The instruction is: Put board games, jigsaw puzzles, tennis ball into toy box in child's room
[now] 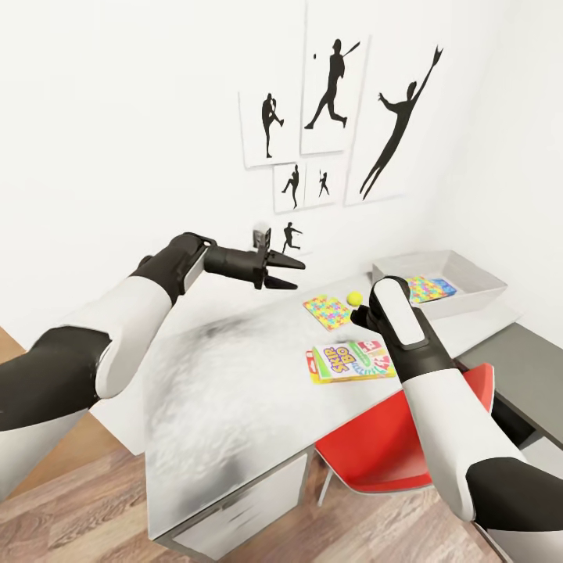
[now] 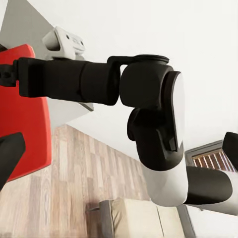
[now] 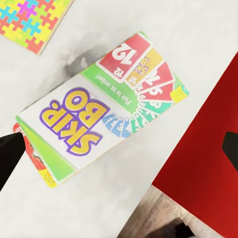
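Note:
The green-and-red SKIP-BO board game [image 1: 349,362] lies flat on the table [image 1: 234,375] near its front edge. My right gripper [image 3: 119,148] hangs open straight above this game [image 3: 104,111], with nothing between its fingers. A jigsaw puzzle [image 1: 328,310] lies just behind the game, and the tennis ball [image 1: 355,298] rests beside it. The toy box [image 1: 469,270] stands at the table's far right, holding a second puzzle mat [image 1: 421,288] and something blue. My left gripper [image 1: 297,275] is open and empty, held above the table's back edge near the wall.
A red chair [image 1: 407,446] is tucked under the table below the game. A lower dark grey cabinet top [image 1: 532,367] adjoins at the right. White drawers [image 1: 242,508] sit under the desktop. In the left wrist view, a cream bed [image 2: 139,218] stands on the wood floor.

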{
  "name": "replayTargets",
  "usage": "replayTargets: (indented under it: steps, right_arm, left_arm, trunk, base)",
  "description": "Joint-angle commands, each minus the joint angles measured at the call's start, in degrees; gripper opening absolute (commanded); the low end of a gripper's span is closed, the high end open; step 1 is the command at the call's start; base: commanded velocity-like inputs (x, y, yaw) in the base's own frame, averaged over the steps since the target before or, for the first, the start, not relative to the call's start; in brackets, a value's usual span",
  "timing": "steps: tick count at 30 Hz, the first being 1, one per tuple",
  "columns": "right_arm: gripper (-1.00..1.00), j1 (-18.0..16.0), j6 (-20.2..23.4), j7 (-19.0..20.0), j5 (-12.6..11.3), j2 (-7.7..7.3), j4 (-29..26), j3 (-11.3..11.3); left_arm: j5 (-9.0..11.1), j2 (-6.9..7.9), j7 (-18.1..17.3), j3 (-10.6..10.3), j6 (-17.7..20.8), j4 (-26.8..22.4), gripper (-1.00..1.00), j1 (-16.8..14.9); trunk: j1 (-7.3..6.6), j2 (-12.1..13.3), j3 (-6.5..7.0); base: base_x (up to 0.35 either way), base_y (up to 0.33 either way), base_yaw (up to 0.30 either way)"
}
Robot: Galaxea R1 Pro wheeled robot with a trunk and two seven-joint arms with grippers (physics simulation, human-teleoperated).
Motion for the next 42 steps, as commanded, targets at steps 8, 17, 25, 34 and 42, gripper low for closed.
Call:
replayTargets:
  steps: [8,17,25,34,42]
  right_arm:
    - [1.00,-0.1,0.5,-0.6,-0.5,-0.26,0.0,0.1]
    - [1.00,-0.1,0.4,-0.6,-0.5,-0.02,1.1,0.0]
    - [1.00,-0.1,0.4,-0.6,-0.5,-0.04,1.3,0.0]
    - [1.00,-0.6,0.4,-0.6,-0.4,-0.28,1.2,-0.1]
    - [1.00,-4.0,0.4,-0.6,-0.4,-0.24,1.1,-0.2]
  left_arm:
    - [0.1,0.20,-0.4,-0.2,0.6,0.0,1.00,-0.2]
    - [1.2,-0.25,-0.4,0.3,0.6,-1.5,1.00,-0.3]
    - [3.7,-3.22,-0.4,0.0,0.6,-8.0,1.00,-0.3]
    - [5.9,-5.23,-0.4,-0.3,0.6,-12.0,1.00,-0.3]
    - [6.6,-5.23,-0.4,-0.4,0.6,-12.3,1.00,-0.3]
  trunk:
    - [0.03,-0.1,-0.40]
    - [0.03,-0.1,-0.73]
    - [0.03,-0.1,-1.06]
    - [0.03,-0.1,-1.43]
    - [0.03,-0.1,-1.57]
  base:
    - [0.000,0.010,0.000]
    - [0.000,0.007,0.000]
    - [0.000,0.000,0.000]
    - [0.000,0.000,0.000]
    - [0.000,0.000,0.000]
